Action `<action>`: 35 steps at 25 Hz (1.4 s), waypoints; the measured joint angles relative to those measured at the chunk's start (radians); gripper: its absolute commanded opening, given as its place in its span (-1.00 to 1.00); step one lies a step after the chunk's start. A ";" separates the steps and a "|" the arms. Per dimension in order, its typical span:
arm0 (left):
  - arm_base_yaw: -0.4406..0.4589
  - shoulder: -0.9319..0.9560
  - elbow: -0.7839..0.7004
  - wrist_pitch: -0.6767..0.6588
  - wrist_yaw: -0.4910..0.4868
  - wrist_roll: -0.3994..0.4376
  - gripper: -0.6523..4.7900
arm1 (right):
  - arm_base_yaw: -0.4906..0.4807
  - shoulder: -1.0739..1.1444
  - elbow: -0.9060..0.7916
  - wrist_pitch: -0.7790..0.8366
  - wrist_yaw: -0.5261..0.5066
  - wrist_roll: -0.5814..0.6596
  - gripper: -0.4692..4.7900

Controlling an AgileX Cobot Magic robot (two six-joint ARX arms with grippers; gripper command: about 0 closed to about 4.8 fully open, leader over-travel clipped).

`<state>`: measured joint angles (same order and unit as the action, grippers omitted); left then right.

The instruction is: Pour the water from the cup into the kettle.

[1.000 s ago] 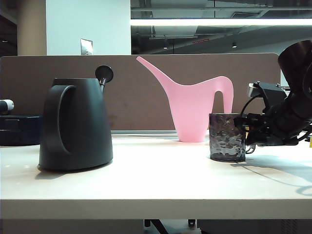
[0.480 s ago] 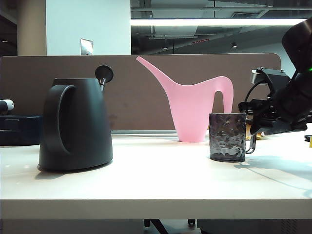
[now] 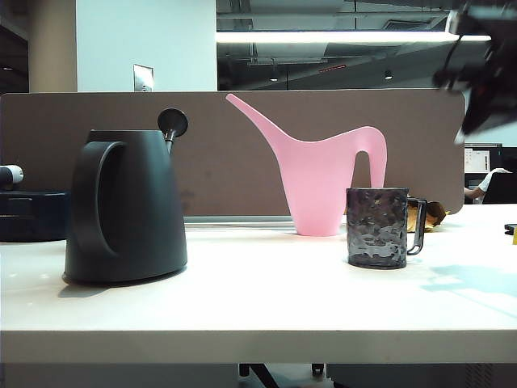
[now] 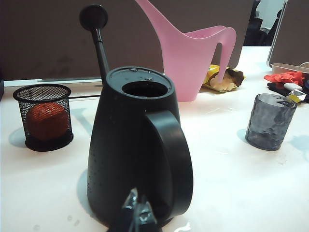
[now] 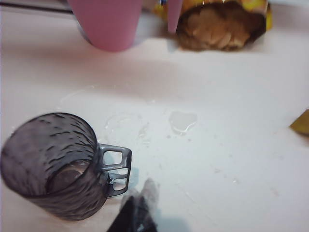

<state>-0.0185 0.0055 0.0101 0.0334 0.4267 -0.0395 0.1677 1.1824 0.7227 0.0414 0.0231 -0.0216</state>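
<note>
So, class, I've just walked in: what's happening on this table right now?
Nothing is being held. The cup stands upright on the table, in front of the pink watering can, well apart from the black kettle. The right gripper is shut and empty, raised above the cup's handle. The left gripper sits shut in front of the kettle. Small puddles lie on the table near the cup.

From my remote seat: kettle point(image 4: 137, 154) looks like matte black plastic, smooth. Cup point(image 5: 50, 162) is translucent smoky glass or plastic, dimpled all over. Pink watering can point(image 3: 323, 174) is smooth plastic with a soft sheen. Table point(image 5: 231, 125) is pale, slightly glossy, wet spots just past my right fingertips point(image 5: 137, 210).
</note>
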 measured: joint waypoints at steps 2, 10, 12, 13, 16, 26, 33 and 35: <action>0.000 0.000 0.000 0.000 0.000 0.000 -0.78 | -0.026 -0.082 0.000 -0.043 -0.010 -0.007 -0.86; 0.000 0.000 0.000 0.000 0.000 0.000 -0.78 | -0.265 -0.428 -0.092 -0.108 -0.202 0.007 -0.86; 0.000 0.000 0.000 0.000 0.000 0.000 -0.78 | -0.322 -0.515 -0.150 -0.120 -0.240 0.014 -0.86; 0.000 0.000 0.000 0.000 0.000 0.000 -0.78 | -0.346 -0.560 -0.178 -0.122 -0.260 0.014 -0.86; 0.000 0.000 0.000 0.002 -0.027 0.001 -0.78 | -0.319 -0.716 -0.297 -0.093 -0.282 0.048 -0.86; 0.000 0.000 0.000 0.076 -0.080 -0.020 -0.78 | -0.222 -0.946 -0.435 -0.110 -0.217 0.096 -0.86; 0.000 0.000 0.000 0.083 -0.157 -0.006 -0.78 | -0.222 -1.037 -0.513 -0.092 -0.226 0.100 -0.86; 0.000 0.000 0.000 0.082 -0.170 -0.005 -0.78 | -0.222 -1.083 -0.567 -0.066 -0.225 0.100 -0.86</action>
<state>-0.0185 0.0055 0.0101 0.1158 0.2569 -0.0448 -0.0547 0.0994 0.1555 -0.0250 -0.2024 0.0784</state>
